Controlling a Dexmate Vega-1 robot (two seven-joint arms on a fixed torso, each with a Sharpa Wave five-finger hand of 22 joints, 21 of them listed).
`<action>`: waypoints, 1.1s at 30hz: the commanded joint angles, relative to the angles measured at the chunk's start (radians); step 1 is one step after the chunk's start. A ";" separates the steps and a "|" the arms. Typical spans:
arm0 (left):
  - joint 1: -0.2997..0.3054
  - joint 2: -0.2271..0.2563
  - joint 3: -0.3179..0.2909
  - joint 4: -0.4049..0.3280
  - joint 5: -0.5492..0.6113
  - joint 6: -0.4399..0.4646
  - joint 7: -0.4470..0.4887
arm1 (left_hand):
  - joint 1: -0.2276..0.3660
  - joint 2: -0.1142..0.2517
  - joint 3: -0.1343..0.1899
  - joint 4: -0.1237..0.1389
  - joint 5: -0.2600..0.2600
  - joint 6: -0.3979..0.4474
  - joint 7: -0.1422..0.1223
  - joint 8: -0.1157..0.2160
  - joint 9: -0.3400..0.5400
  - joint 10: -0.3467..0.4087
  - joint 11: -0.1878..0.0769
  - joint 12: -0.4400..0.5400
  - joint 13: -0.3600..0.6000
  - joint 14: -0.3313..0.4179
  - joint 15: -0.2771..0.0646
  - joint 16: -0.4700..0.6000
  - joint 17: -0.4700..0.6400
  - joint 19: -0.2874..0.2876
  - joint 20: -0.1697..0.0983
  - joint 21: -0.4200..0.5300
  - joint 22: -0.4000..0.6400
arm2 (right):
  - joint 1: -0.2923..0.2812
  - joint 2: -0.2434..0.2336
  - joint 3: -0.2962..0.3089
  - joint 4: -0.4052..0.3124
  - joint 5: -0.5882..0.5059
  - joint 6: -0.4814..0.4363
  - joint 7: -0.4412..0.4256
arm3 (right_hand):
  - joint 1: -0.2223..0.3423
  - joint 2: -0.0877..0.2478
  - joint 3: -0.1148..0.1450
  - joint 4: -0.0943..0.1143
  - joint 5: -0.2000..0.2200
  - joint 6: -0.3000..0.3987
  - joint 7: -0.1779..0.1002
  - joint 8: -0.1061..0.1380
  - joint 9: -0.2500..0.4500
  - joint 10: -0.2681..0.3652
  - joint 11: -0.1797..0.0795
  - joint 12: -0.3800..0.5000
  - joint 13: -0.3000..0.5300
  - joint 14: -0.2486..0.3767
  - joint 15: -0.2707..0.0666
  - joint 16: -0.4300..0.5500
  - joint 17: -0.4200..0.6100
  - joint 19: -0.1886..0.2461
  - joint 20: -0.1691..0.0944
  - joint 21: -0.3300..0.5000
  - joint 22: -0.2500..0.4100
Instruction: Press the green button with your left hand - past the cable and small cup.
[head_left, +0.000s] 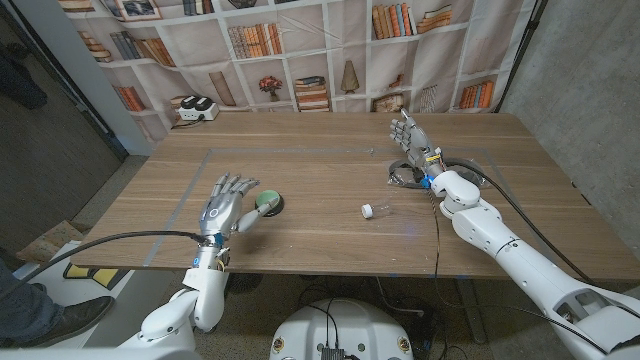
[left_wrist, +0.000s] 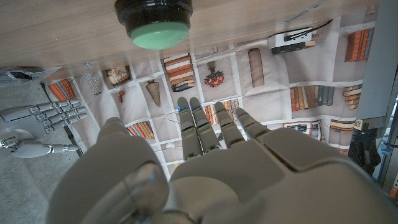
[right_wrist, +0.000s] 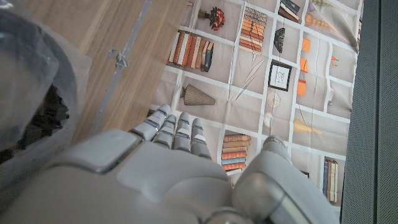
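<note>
**Green button within reach of the left hand, not yet pressed**

Green button sat on the table at about eight o'clock from the table's middle, just beside the left hand, at that hand's three o'clock. The left hand hovered with fingers spread and held nothing; whether its fingertips touched the button's rim I could not tell from the head view. To do the press well, I judged the hand should be shifted a little toward three o'clock until the fingers stood over the cap, then brought straight down on the cap's middle, so the base would not slide on the smooth wood.

The right hand stood well apart at about two o'clock, fingers extended and empty, next to a coil of cable. A small cup lay on its side near four o'clock from the table's middle. Both were well clear of the left hand's short path, so I expected no snag there.

The button itself was a low round thing: a glossy black base carrying a domed, pale green cap, seen clearly in the left wrist view. It looked light and likely to skid if pushed sideways.
</note>
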 joint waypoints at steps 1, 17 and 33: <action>-0.022 0.013 0.028 -0.005 -0.006 0.032 -0.044 | 0.004 -0.003 -0.009 0.004 0.006 0.011 0.005 0.004 0.003 0.011 0.002 -0.004 0.003 0.009 -0.084 0.005 0.004 -0.013 0.002 0.007 0.005 | 0.002 0.001 -0.003 0.005 0.001 -0.010 0.001 | 0.001 0.005 0.002 -0.007 0.000 0.009 0.002 0.000 0.006 0.010 -0.003 -0.005 0.002 -0.006 0.005 -0.001 0.002 -0.004 -0.014 0.000 0.005; -0.058 0.008 0.082 -0.002 -0.003 0.072 -0.093 | -0.030 -0.015 -0.032 0.022 0.006 0.013 0.010 -0.005 0.003 0.013 0.004 -0.010 0.003 0.008 -0.078 0.004 0.006 -0.026 0.002 0.006 0.006 | 0.007 -0.005 -0.003 0.011 0.000 -0.011 0.010 | 0.000 0.006 0.001 -0.008 0.000 0.009 0.001 0.000 0.006 0.011 -0.003 -0.005 0.002 -0.007 0.005 -0.001 0.002 -0.004 -0.015 0.000 0.005; -0.073 -0.001 0.105 0.015 -0.019 0.071 -0.084 | -0.045 -0.020 -0.044 0.031 0.008 0.024 0.012 -0.007 0.003 0.026 0.003 -0.010 0.003 0.008 -0.077 0.003 0.006 -0.030 0.004 0.007 0.007 | 0.012 -0.008 -0.002 0.007 0.001 -0.019 0.010 | 0.000 0.007 0.000 -0.009 0.000 0.010 0.002 0.000 0.006 0.011 -0.002 -0.006 0.002 -0.007 0.004 0.000 0.002 -0.005 -0.015 0.000 0.005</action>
